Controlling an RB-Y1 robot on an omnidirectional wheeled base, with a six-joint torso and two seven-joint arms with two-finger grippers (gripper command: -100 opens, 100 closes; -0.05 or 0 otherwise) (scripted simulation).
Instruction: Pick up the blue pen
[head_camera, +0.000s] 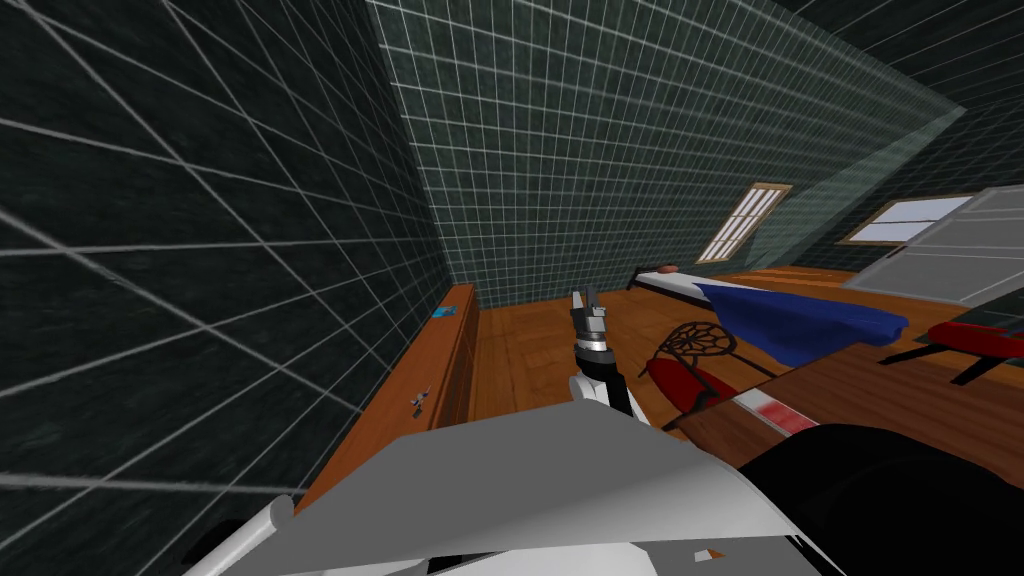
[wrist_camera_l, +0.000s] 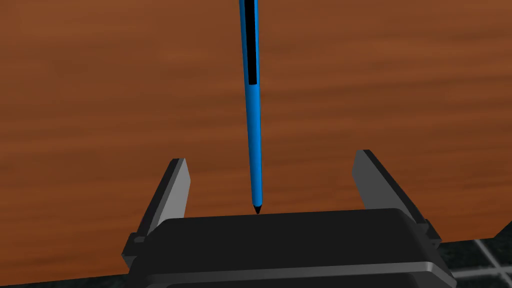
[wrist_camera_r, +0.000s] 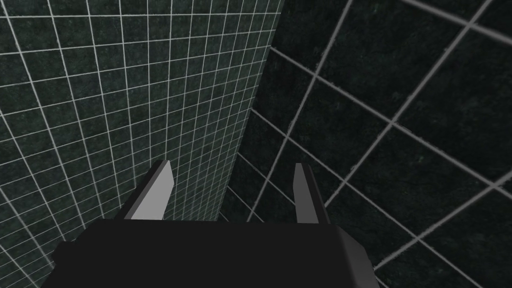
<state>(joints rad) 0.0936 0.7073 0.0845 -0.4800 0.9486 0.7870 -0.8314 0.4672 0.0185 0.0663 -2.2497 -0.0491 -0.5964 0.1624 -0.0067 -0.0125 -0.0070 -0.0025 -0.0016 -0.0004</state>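
The blue pen (wrist_camera_l: 254, 125), slim with a black clip and a dark tip, lies on a brown wooden surface (wrist_camera_l: 100, 100). My left gripper (wrist_camera_l: 271, 156) hovers just over it, open, one finger (wrist_camera_l: 172, 187) on each side, touching neither. The pen's tip points at the gripper's dark body. My right gripper (head_camera: 585, 298) is raised in front of my chest, and it stands open (wrist_camera_r: 231, 164) with nothing between its fingers.
A long wooden counter (head_camera: 445, 350) runs along the tiled left wall, with a small grey item (head_camera: 420, 400) and a teal item (head_camera: 440, 313) on it. To the right are a bed with a blue blanket (head_camera: 800, 320), red chairs (head_camera: 690, 385) and a wooden table (head_camera: 880, 400).
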